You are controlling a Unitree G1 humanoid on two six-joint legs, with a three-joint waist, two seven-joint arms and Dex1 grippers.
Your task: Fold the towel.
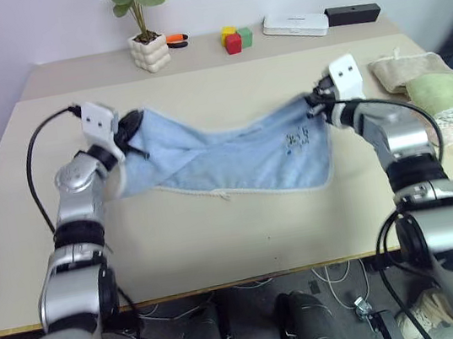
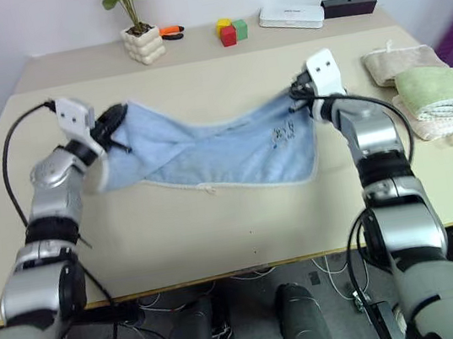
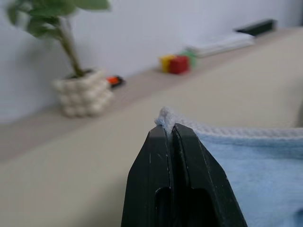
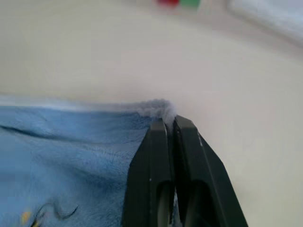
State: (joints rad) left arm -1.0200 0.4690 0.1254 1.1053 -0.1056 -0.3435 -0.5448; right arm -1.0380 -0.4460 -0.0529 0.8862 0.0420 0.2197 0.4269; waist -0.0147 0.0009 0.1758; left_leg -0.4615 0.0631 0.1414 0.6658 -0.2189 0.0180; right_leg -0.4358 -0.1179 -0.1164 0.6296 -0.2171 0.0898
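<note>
Left eye view: my left hand (image 1: pixel 129 133) and right hand (image 1: pixel 316 105) each pinch a white-hemmed corner of the towel (image 1: pixel 234 161). Its soft blue terry sags between them onto the smooth beige surface (image 1: pixel 220 239).

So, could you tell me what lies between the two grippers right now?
The towel hangs between them, one corner pinched by the left gripper, another by the right gripper, sagging to the table in the left eye view.

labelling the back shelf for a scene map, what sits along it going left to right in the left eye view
potted plant → orange tool with a black end → coloured blocks (yellow, red, green) → flat white box → black box
</note>
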